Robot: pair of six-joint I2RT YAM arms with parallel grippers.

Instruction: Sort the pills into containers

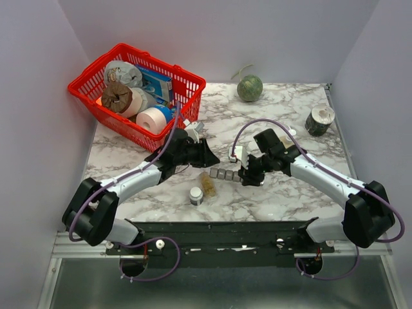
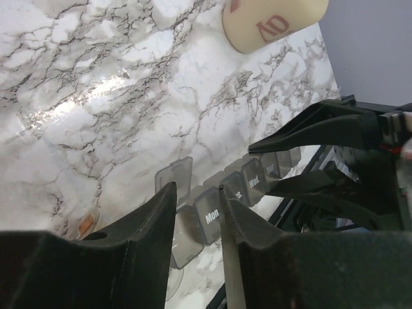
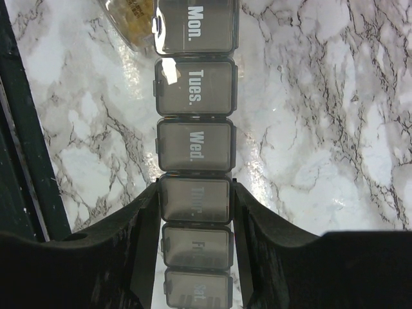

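Both arms reached toward mid-frame, the left gripper (image 2: pixel 196 207) with jaws parted, the right gripper (image 3: pixel 195 201) clamped on the strip (image 1: pixel 225 173).

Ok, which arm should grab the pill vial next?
Probably left. The left gripper sits at the Monday end of the organizer, close to the pill vial. The right gripper is clamped around the Thursday compartment, steadying the strip.
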